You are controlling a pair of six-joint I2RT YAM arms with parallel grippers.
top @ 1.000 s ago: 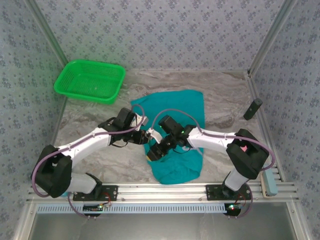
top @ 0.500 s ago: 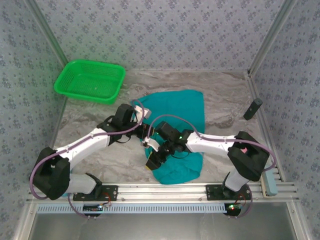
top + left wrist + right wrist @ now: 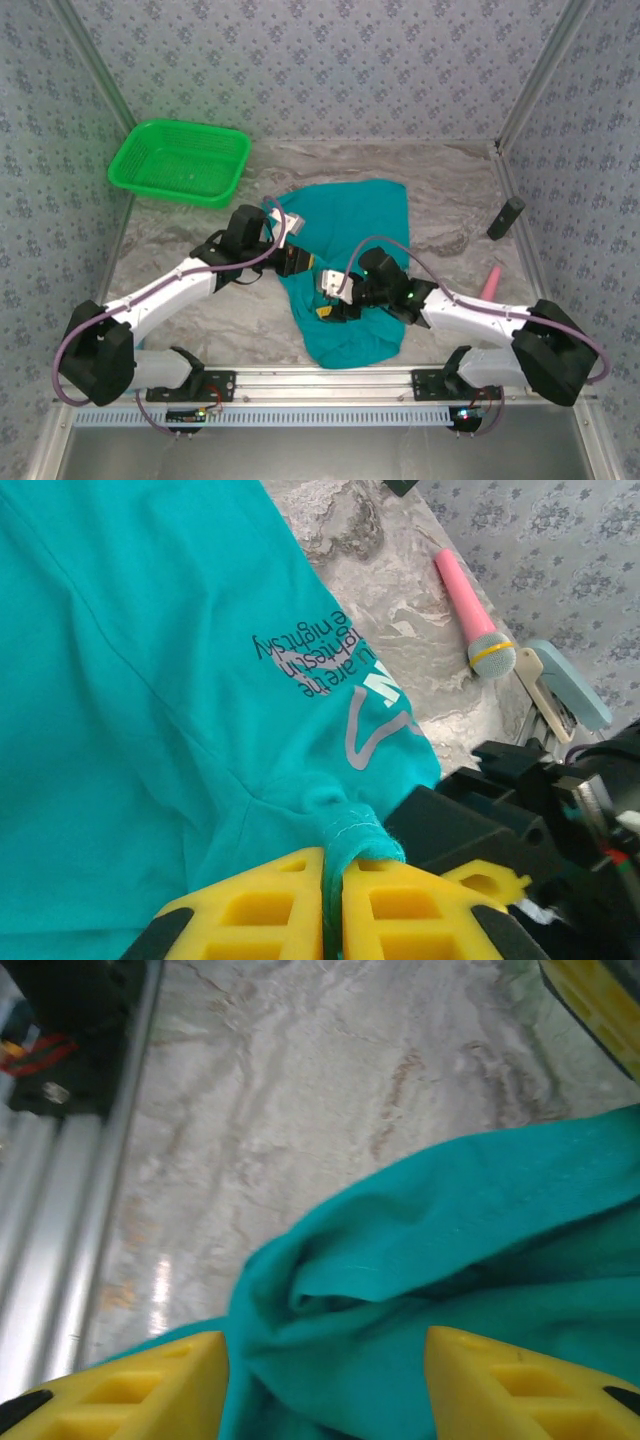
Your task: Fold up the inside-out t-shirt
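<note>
Marbled grey table (image 3: pixel 450 200), floral-print walls (image 3: pixel 330 60) (teal t-shirt (image 3: pixel 365 215) central)

White links (image 3: pixel 165 290), black joints (image 3: pixel 100 355), purple cables (image 3: pixel 60 352) — yellow fingers (image 3: pixel 250 915) on left gripper (image 3: pixel 333 890) and right gripper (image 3: pixel 325 1370).

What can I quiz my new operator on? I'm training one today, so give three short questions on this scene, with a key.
1. Fill in: the green basket sits at the far ___ corner of the table.
2. True or false: the left gripper is shut on a pinch of the t-shirt.
3. Pick one: the right gripper is A) shut on the pink microphone, B) open with t-shirt cloth lying between its fingers, C) shut on the green basket.

Key: 1 left; 2 true; 3 B.
</note>
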